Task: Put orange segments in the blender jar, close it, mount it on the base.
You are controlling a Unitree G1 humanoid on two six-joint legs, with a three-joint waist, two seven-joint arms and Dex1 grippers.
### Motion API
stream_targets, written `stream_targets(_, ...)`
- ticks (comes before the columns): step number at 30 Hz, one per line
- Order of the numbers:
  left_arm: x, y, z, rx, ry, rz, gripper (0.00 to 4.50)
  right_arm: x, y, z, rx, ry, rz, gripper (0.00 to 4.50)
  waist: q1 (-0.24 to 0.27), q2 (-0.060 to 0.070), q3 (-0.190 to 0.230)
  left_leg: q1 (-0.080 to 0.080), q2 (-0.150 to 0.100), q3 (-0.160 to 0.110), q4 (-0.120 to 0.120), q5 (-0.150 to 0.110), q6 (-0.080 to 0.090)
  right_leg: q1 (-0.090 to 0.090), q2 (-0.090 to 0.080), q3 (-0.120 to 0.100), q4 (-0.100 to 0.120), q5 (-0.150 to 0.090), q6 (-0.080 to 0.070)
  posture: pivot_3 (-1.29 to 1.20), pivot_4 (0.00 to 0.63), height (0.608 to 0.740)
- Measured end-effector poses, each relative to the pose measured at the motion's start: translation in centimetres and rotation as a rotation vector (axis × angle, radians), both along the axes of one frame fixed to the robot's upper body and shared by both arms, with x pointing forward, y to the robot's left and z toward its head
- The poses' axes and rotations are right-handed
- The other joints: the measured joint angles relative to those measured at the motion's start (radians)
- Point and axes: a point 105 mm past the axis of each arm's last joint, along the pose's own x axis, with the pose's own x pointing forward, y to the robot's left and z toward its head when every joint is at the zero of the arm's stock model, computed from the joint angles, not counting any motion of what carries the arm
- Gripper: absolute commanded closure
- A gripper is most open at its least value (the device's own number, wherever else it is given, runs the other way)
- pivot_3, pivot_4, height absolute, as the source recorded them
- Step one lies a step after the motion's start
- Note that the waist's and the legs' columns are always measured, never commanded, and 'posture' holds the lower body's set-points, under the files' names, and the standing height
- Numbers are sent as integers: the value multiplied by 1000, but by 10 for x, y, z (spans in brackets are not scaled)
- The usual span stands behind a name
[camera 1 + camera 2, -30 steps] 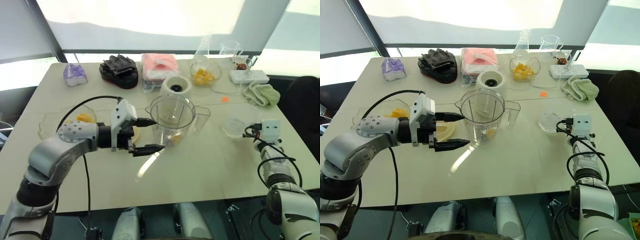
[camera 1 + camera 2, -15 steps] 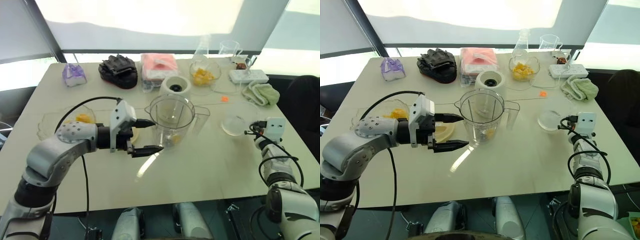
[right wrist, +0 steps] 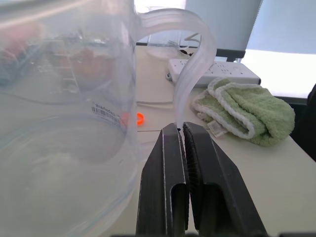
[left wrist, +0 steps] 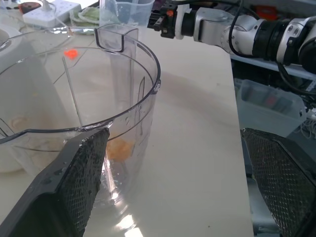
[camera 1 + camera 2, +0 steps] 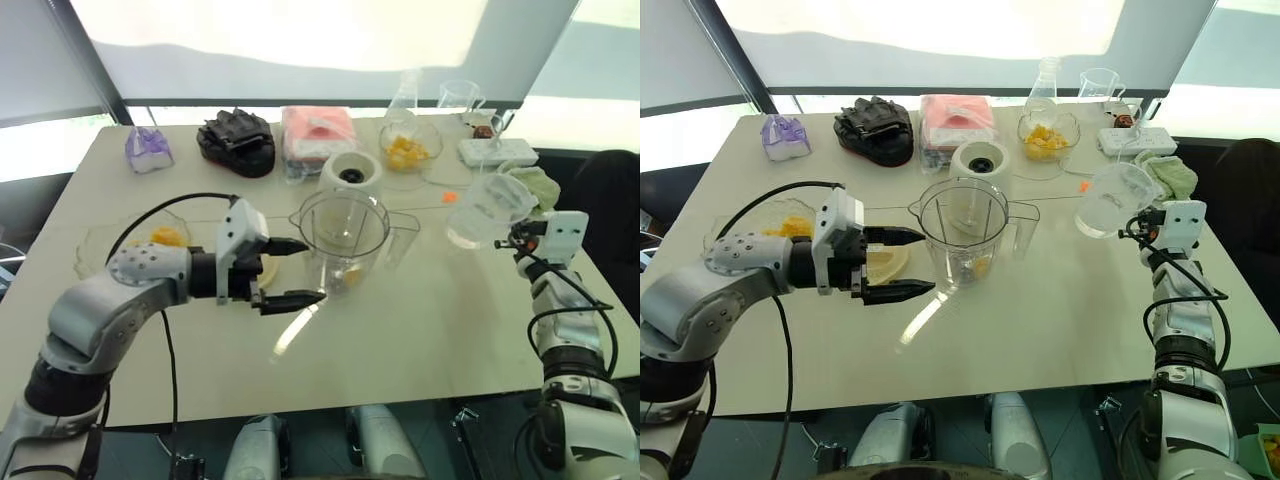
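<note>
The clear blender jar [image 5: 345,235] stands upright mid-table with a few orange segments [image 4: 120,148] at its bottom. More orange segments fill a glass bowl [image 5: 405,152] at the back, and some lie in a shallow bowl [image 5: 167,236] on the left. The cream base [image 5: 352,175] sits just behind the jar. My left gripper [image 5: 316,269] is open, level, right beside the jar's left wall, holding nothing. My right gripper [image 3: 180,127] is shut on the handle of a clear cup [image 5: 483,210], held upright above the table at the right.
A flat cream lid [image 5: 888,262] lies under my left gripper. A green cloth [image 5: 535,185], power strip [image 5: 497,152] and tiny orange scrap [image 5: 450,198] are back right. A black object [image 5: 238,143], pink pack [image 5: 318,130] and flask [image 5: 405,95] line the far edge.
My right gripper has raised the clear cup off the table. The left arm and the jar have stayed put.
</note>
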Motion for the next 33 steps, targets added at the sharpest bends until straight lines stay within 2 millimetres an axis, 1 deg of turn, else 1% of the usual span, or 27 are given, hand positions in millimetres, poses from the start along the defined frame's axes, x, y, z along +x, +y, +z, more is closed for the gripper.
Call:
stream_targets(5,5,8,9,-15,-15,30,0,3,5,35,-56,-5,42,4440,3,0,0,0,0,0,0,0,0,-1,1,0,0,0,0,0,150,740)
stream_targets(8,6,11,12,-18,-18,39,0,3,10,53,-79,-9,68,4440,5,0,0,-1,0,0,-1,0,0,-1,1,0,0,0,0,0,150,740)
stream_targets(11,8,17,17,-29,-25,63,0,3,24,72,-100,-14,128,4440,8,0,1,-2,0,0,-1,0,0,-3,1,0,0,0,0,0,150,740)
stream_targets(14,10,24,21,-31,-32,90,0,2,39,98,-124,-47,193,4440,11,1,1,-2,0,1,-1,0,0,-4,1,0,1,0,0,0,150,740)
stream_targets(16,9,27,19,-29,-25,99,0,0,48,114,-144,-70,236,4440,16,1,1,-2,0,1,-1,0,0,-4,1,0,0,0,0,0,150,740)
stream_targets(18,9,28,15,-28,-11,105,0,-3,57,126,-156,-88,272,4440,23,0,2,-3,1,1,-1,0,0,-4,1,0,0,0,0,0,150,740)
stream_targets(20,9,28,14,-28,-10,106,0,-3,64,130,-154,-88,304,4440,26,0,2,-4,0,1,-1,0,0,-5,0,0,0,0,0,0,150,740)
stream_targets(28,9,25,15,-36,-26,100,0,-4,97,139,-209,-79,429,4440,29,0,2,-11,0,1,-1,0,0,-11,0,-1,0,0,0,0,150,740)
stream_targets(33,10,26,16,-35,-41,103,0,-2,109,141,-245,-76,463,4440,29,0,2,-12,0,1,-1,0,0,-12,0,-1,0,0,0,0,150,740)
